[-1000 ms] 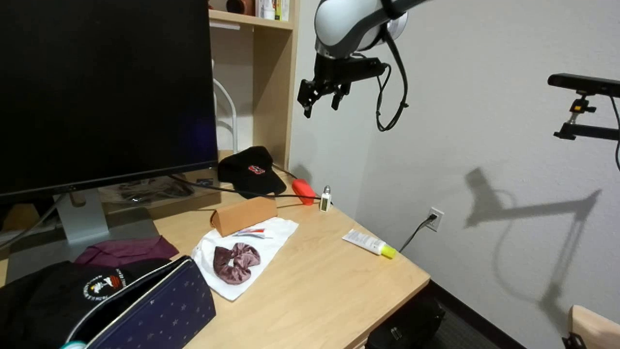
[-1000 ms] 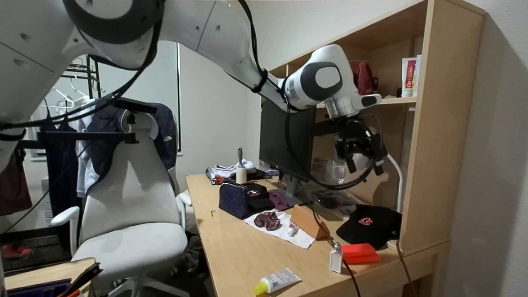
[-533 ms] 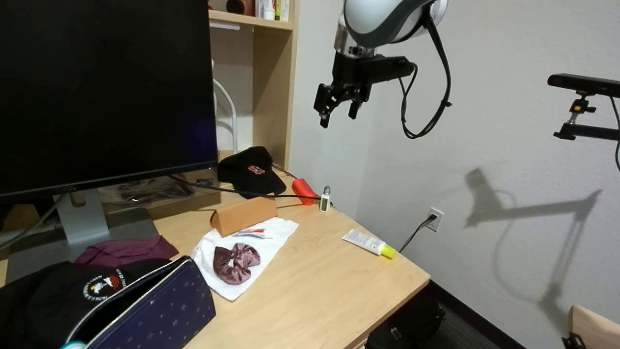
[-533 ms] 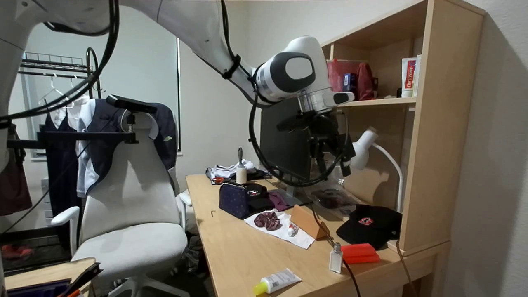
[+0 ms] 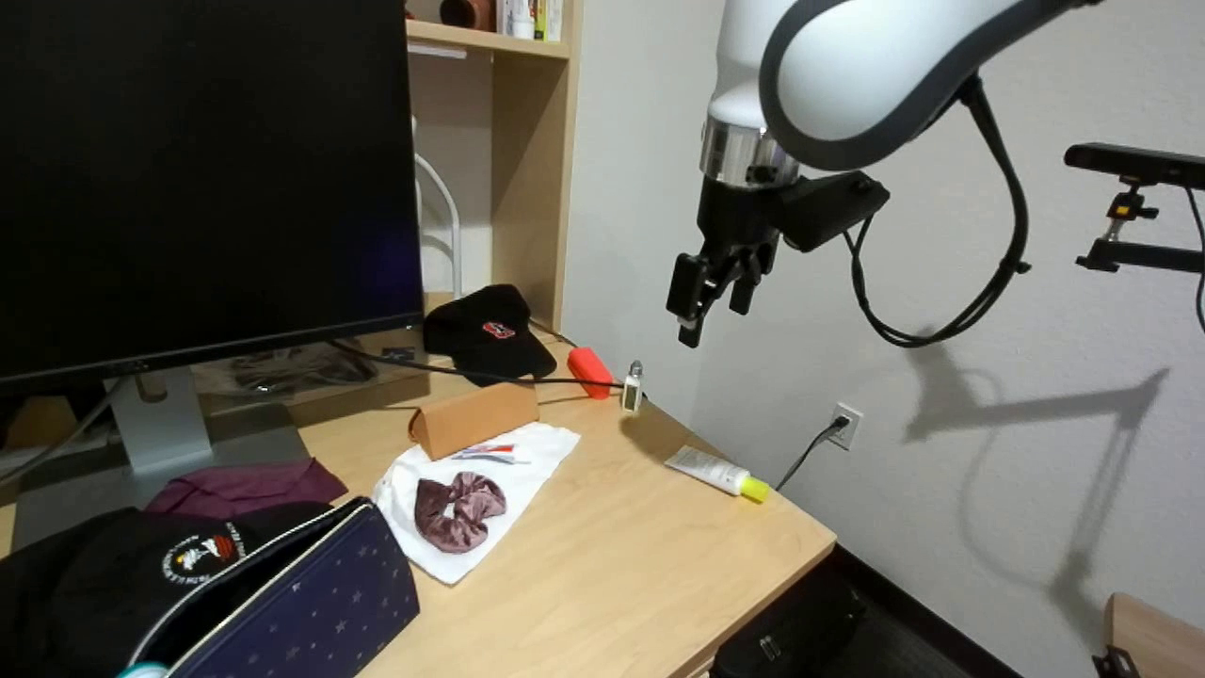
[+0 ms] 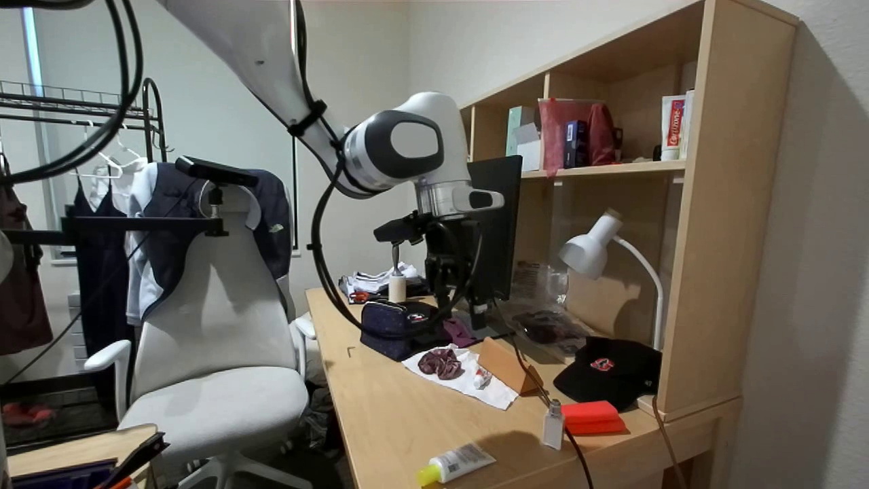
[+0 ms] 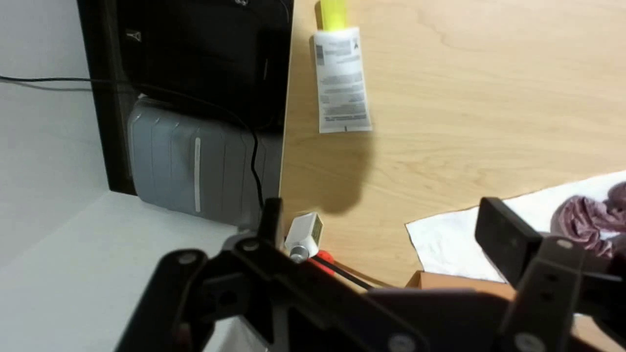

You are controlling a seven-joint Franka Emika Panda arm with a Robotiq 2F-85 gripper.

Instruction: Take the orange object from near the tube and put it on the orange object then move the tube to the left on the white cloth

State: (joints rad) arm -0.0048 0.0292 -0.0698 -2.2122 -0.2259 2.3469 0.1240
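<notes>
Gripper (image 5: 715,322) is gaping, holding nothing. In an exterior view, red-orange block (image 5: 590,373) is lying apart from orange case (image 5: 480,417), yellow-capped tube (image 5: 715,472) right of white cloth (image 5: 548,443); guessing everything's remaining.

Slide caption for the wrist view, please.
Open pincer above the desk; yellow-capped tube lying off the white cloth, scrunchie on it.
</notes>
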